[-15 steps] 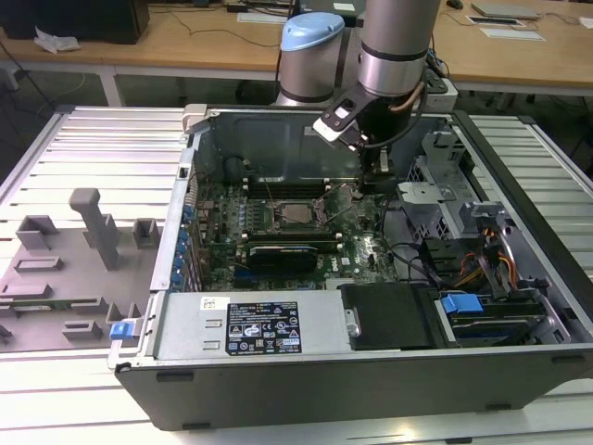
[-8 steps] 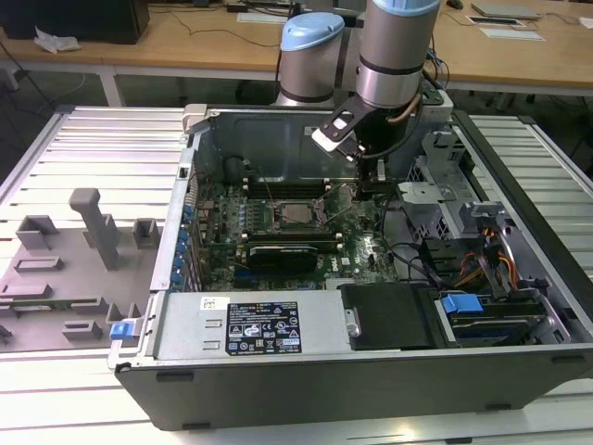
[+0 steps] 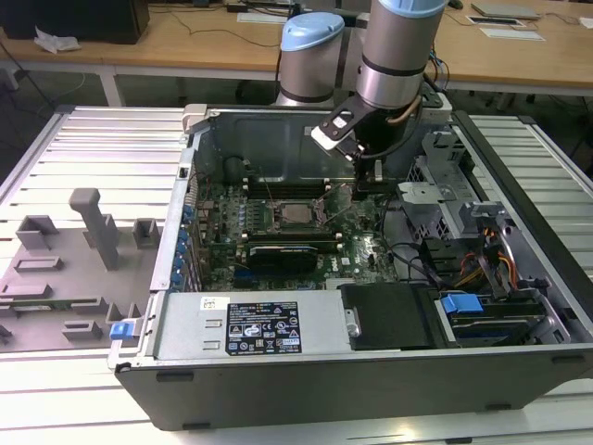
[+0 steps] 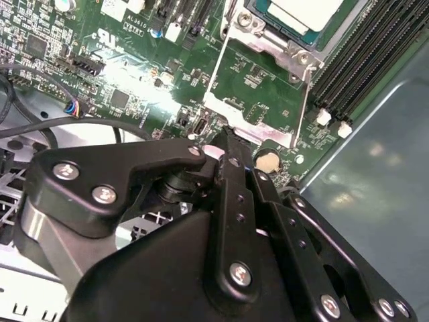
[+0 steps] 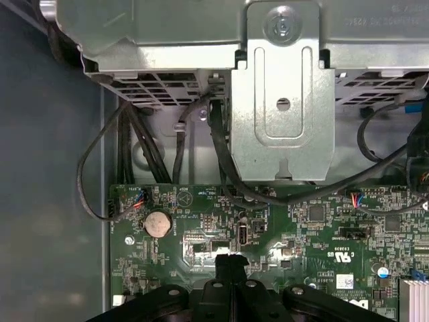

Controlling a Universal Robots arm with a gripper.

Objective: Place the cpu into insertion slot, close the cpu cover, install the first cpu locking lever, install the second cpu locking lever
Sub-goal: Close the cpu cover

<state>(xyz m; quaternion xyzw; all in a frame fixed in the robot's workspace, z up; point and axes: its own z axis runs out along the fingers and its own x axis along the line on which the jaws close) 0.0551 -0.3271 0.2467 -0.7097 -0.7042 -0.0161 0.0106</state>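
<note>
Gripper (image 4: 226,137) pinched closed on nothing, mid-frame beside the open cpu cover (image 4: 216,70); I'd nudge its free edge slowly over the cpu (image 4: 308,12).

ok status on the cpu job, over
gripper shut, holding nothing, tip by the cpu cover free edge. cpu seated, cover swung open. nothing seen in the way.

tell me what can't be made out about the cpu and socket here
- cpu: cut off by the frame edge in the second wrist view, so its seating cannot be judged.
- insertion slot: contacts hidden under the cpu in the exterior view.
- Locking levers: too small in the exterior view to tell latched from free.
</note>
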